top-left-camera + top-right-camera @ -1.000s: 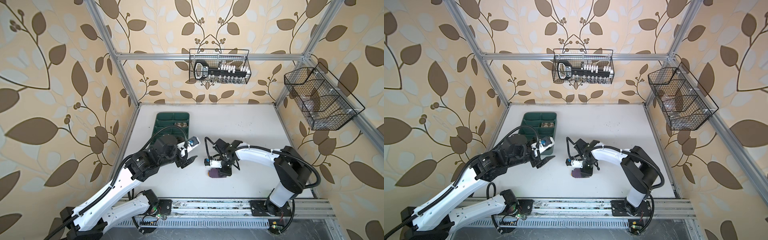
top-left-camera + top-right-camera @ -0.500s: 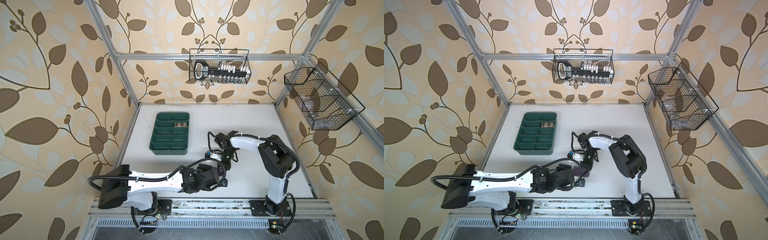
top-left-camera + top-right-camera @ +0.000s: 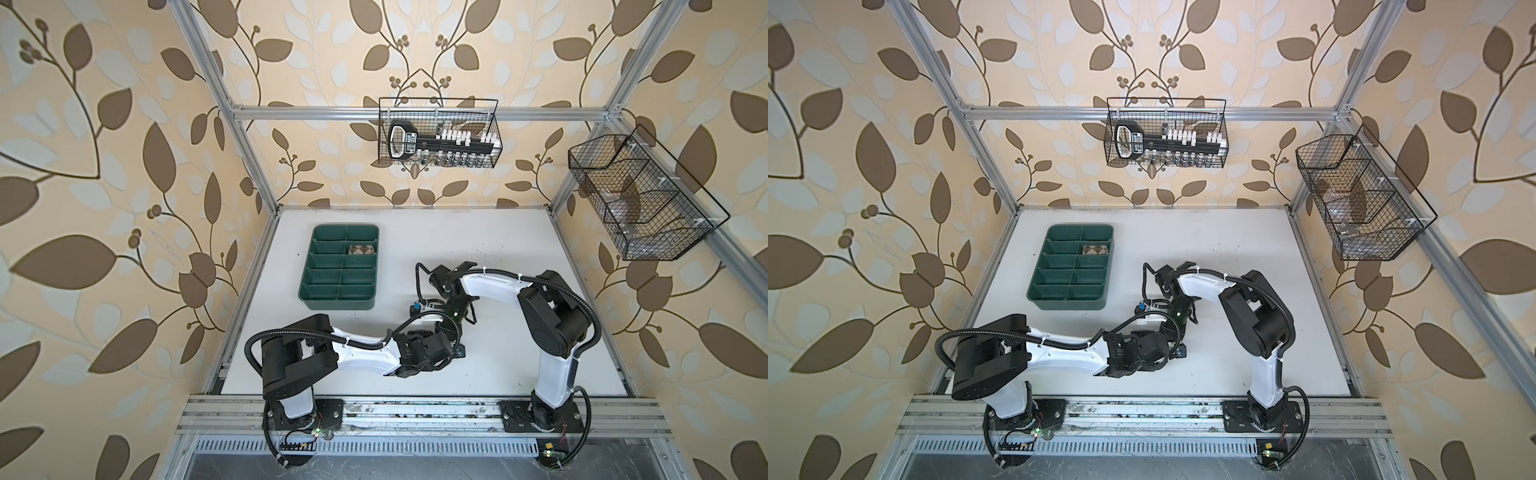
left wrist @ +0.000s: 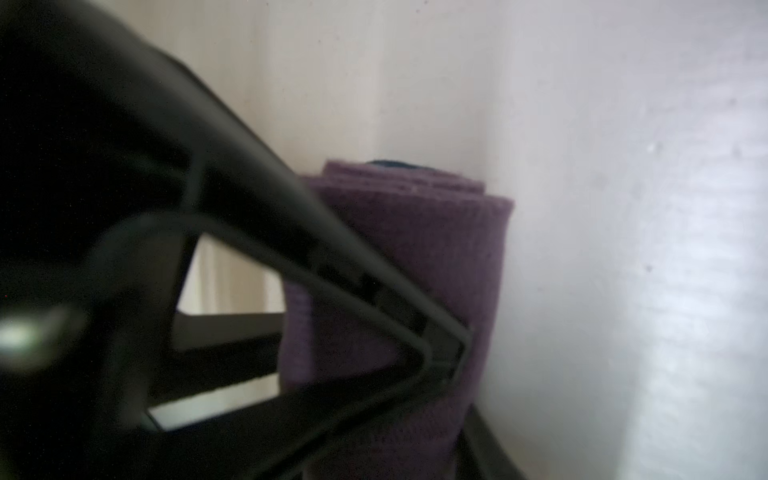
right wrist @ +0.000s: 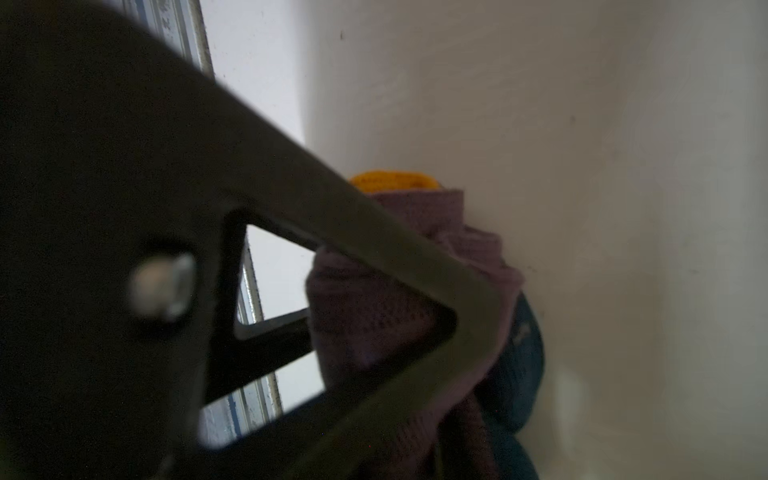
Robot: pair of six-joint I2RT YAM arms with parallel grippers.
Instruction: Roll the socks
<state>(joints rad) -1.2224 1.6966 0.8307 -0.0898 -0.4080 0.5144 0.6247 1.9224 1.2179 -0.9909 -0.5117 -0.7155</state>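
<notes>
The purple sock (image 4: 436, 249) is a loose bundle lying on the white table, with both grippers on it. In the left wrist view my left gripper (image 4: 465, 395) is closing on the bundle, one finger (image 4: 374, 291) lying across its side. My right gripper (image 5: 478, 374) is shut on the same sock (image 5: 469, 249), whose orange cuff (image 5: 390, 180) and dark blue toe (image 5: 519, 374) show. In both top views the left gripper (image 3: 451, 334) (image 3: 1173, 338) and right gripper (image 3: 452, 318) (image 3: 1174, 318) meet mid-table and hide this sock. The tan argyle sock (image 3: 361, 249) (image 3: 1095, 249) lies rolled in a tray compartment.
The green divided tray (image 3: 316, 303) (image 3: 1042, 301) stands at the back left of the table. A wire basket (image 3: 438, 133) hangs on the back wall and another (image 3: 640, 199) on the right wall. The aluminium rail (image 3: 415, 411) runs along the front edge.
My left arm swung from beside the tray down to the front middle, and its jaws began to close round the purple bundle. The right gripper stayed shut on the sock.
</notes>
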